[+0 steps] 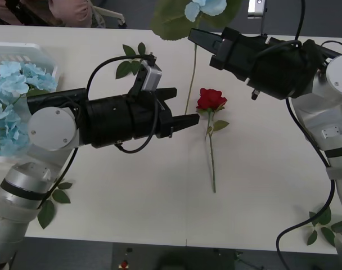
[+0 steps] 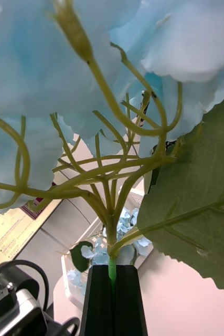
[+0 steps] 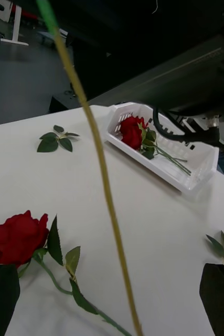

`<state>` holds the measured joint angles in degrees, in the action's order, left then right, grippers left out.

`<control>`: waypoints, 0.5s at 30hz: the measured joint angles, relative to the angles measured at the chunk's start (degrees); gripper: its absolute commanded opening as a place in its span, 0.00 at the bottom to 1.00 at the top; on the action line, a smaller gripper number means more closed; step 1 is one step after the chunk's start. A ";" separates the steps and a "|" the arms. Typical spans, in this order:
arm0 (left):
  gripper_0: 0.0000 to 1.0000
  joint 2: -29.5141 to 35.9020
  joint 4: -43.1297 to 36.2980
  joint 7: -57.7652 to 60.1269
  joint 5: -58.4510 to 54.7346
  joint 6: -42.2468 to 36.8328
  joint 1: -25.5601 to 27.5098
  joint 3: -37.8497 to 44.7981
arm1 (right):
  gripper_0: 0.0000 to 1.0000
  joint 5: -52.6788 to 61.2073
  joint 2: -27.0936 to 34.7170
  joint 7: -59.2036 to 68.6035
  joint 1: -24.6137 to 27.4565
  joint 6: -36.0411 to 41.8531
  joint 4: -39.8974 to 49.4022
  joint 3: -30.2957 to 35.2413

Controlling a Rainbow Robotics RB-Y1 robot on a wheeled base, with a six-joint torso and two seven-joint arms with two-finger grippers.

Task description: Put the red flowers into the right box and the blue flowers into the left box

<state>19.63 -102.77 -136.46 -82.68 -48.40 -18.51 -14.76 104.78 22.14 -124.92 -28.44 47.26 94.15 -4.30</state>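
Blue flowers counted: one cluster (image 1: pixel 206 7) is held raised at the far edge of the tabletop (image 1: pixel 261 191), its long stem (image 1: pixel 191 79) hanging down toward the middle; a mass of further clusters (image 1: pixel 10 98) is seen in the left box, and their number cannot be told.
Red flowers counted: one rose (image 1: pixel 210 100) lies flat at the centre of the tabletop, head toward the far side, stem toward the near edge; two red heads (image 3: pixel 131 132) are made out in the right box.
Left box (image 1: pixel 33 54): a white basket at the left edge, filled with pale-blue clusters.
Right box (image 3: pixel 164 167): a white slotted tray, seen in the left wrist view, holding red roses with green stems.
Right pincer (image 2: pixel 112 275): its black fingers are closed together on the green stem of the blue cluster, just under the branching; the big leaf (image 2: pixel 195 210) spreads beside it.
Left pincer (image 1: pixel 182 109): fingers are held apart, just left of the lying rose, touching nothing.
Leaf sprigs: loose ones are seen at the far middle (image 1: pixel 131 59), the near left (image 1: pixel 53 199) and the near right (image 1: pixel 323 225).
Open room: bare tabletop is left around the lying rose and toward the near edge.
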 measured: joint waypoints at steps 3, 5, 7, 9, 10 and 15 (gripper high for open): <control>0.00 -2.08 0.11 0.34 2.10 0.01 0.00 -0.56 | 0.00 0.00 0.01 -0.14 0.00 -2.94 0.13 -3.00; 0.00 -2.82 0.11 0.93 3.68 0.01 0.00 -0.67 | 0.00 0.00 0.01 -0.63 0.00 -3.86 0.13 -4.26; 0.00 -3.29 0.13 0.98 4.88 0.01 0.00 -0.67 | 0.00 0.00 0.01 -1.20 0.00 -4.72 0.13 -4.92; 0.00 -3.33 0.15 0.98 5.02 0.01 0.00 -0.66 | 0.00 0.00 0.01 -1.23 0.00 -4.68 0.13 -4.96; 0.00 -3.33 0.16 0.99 5.02 0.01 0.00 -0.65 | 0.00 -0.01 0.01 -1.23 0.00 -4.67 0.13 -4.90; 0.00 -2.25 0.22 1.02 2.63 0.01 0.00 -0.65 | 0.00 -0.11 0.01 -1.23 0.00 -4.68 0.14 -4.62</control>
<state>17.38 -102.54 -135.44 -80.05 -48.40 -18.51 -15.41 104.67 22.15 -126.15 -28.44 42.58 94.29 -8.92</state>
